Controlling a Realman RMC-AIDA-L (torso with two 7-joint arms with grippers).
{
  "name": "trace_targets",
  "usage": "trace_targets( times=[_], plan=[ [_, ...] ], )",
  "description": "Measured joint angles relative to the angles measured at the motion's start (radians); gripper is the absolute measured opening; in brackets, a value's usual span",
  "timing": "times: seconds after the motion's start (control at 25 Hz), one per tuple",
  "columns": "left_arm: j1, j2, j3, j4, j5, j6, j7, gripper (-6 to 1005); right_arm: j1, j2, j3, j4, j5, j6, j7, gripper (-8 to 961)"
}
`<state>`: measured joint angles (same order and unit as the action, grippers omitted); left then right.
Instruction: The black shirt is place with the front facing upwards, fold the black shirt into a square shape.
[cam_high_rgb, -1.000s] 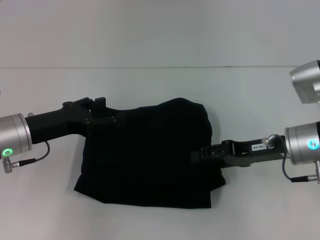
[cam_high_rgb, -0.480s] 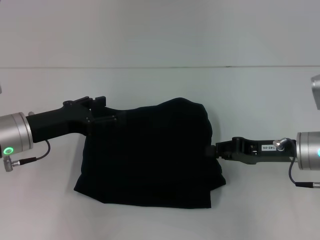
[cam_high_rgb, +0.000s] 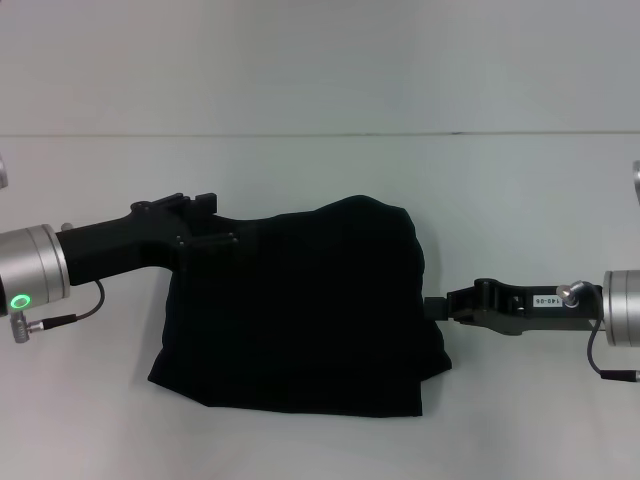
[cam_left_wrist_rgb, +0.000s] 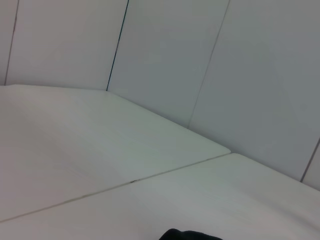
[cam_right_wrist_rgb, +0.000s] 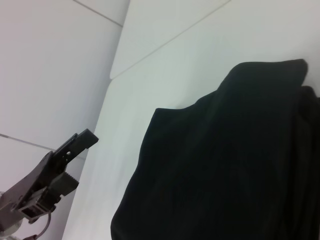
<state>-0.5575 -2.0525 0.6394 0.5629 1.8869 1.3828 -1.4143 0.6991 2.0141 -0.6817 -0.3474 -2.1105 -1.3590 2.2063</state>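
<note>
Black shirt (cam_high_rgb: 300, 305) lies folded, soft, roughly square.

You see the black shirt (cam_high_rgb: 300, 305) lying folded in a rough square on the white table (cam_high_rgb: 320, 170). Your left gripper (cam_high_rgb: 205, 228) rests at its far left corner. Your right gripper (cam_high_rgb: 437, 305) sits just beside its right edge, low over the table.

White table (cam_high_rgb: 300, 80) with 1 thin seam, pale panelled wall (cam_left_wrist_rgb: 250, 75) behind it
</note>
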Motion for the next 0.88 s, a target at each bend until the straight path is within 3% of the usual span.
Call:
trace_targets(
  times=[0.76, 0.88],
  plan=[
    [0.004, -0.006, 0.0, -0.001, 0.0, 0.003, 0.001, 919, -0.02, -0.009, 0.005, -0.003, -0.002, -0.035, 0.012, 73],
    [0.004, -0.006, 0.0, -0.001, 0.0, 0.003, 0.001, 919, -0.021, -0.013, 0.006, -0.003, -0.002, -0.044, 0.024, 216]
  ],
)
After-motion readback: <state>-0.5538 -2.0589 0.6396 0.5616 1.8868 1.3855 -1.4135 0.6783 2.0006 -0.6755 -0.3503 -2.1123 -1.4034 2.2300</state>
